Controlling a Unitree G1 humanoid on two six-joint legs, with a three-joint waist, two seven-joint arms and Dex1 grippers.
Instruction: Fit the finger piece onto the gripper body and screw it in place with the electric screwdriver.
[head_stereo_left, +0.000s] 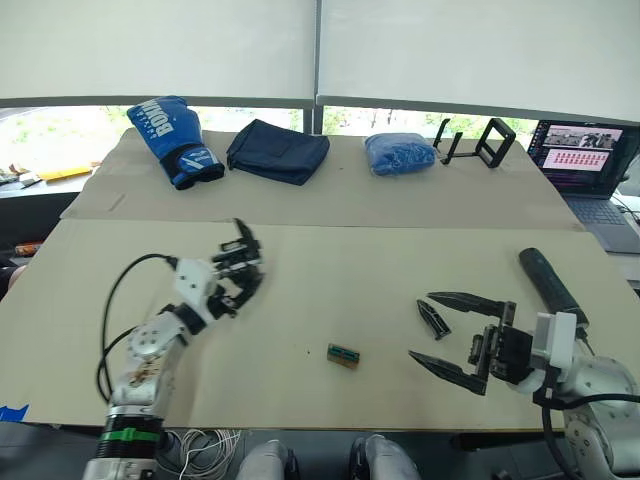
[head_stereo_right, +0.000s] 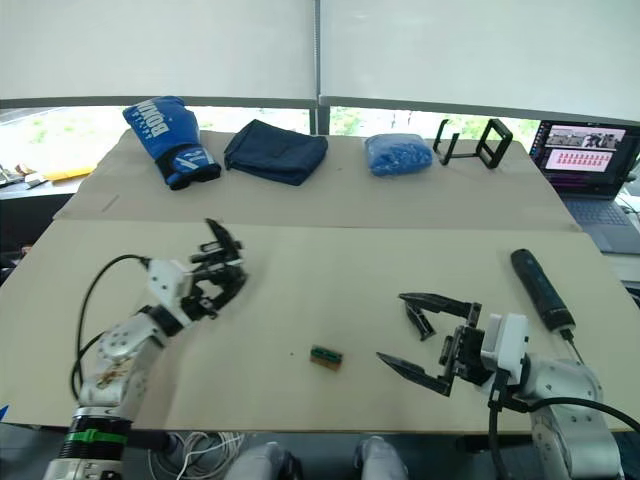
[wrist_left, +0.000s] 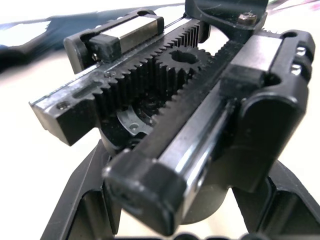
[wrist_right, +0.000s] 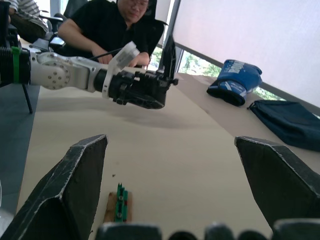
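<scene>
While the gripper body (wrist_left: 175, 115) sits pinched in the left pincer (head_stereo_left: 238, 268) and raised off the worktop (head_stereo_left: 330, 290), its rack-and-gear mechanism faces upward in the left wrist view, which looks like a way of presenting the mounting face for the missing part. The finger piece (head_stereo_left: 433, 318) lies flat on the worktop, just beside the right pincer (head_stereo_left: 450, 335), near the upper of its two black fingers. That pincer is spread wide and empty, well above the surface, probably lined up to pick the piece up next. The electric screwdriver (head_stereo_left: 548, 283) rests on the worktop further out on the right, behind the right wrist, untouched, so the screwing step has not begun. A small green part on a brown base (head_stereo_left: 343, 355) lies between the two arms. At the far edge sit a blue boxing glove (head_stereo_left: 173, 140), a folded dark cloth (head_stereo_left: 279, 150), a blue bundle (head_stereo_left: 399, 152), a black stand (head_stereo_left: 476, 142) and a laptop (head_stereo_left: 588, 160). A seated person (wrist_right: 112, 30) shows in the right wrist view.
</scene>
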